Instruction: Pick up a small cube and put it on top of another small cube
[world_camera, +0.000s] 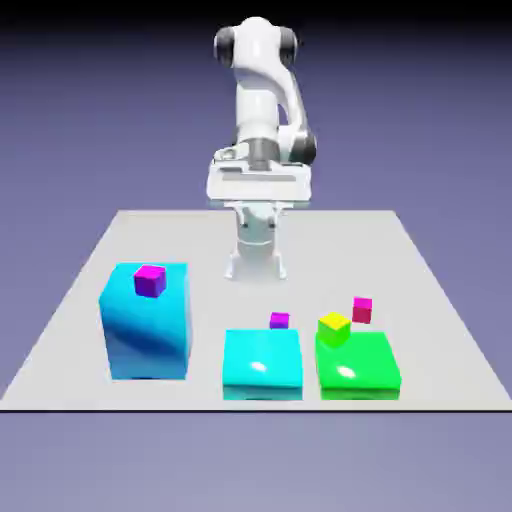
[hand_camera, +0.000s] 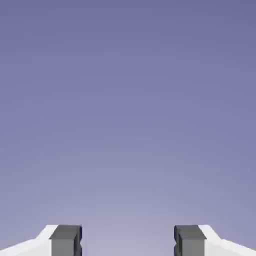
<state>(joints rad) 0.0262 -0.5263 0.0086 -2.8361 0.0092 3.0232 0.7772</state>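
Four small cubes show in the exterior view. A purple cube (world_camera: 150, 281) sits on top of a tall blue block (world_camera: 147, 325). A magenta cube (world_camera: 279, 320) is at the far edge of a low cyan block (world_camera: 262, 362); I cannot tell whether it rests on the block or behind it. A yellow cube (world_camera: 334, 326) lies on the far left corner of a low green block (world_camera: 360, 366). A crimson cube (world_camera: 362, 309) stands just behind the green block. My gripper (world_camera: 258, 185) (hand_camera: 127, 241) hangs high at the table's far side, open and empty, well away from every cube.
The grey table (world_camera: 420, 300) carries all three blocks along its near edge. The robot's base (world_camera: 256, 262) stands between the blocks and the far edge. The hand view holds only the blue-violet backdrop and two grey fingertips (hand_camera: 66, 240).
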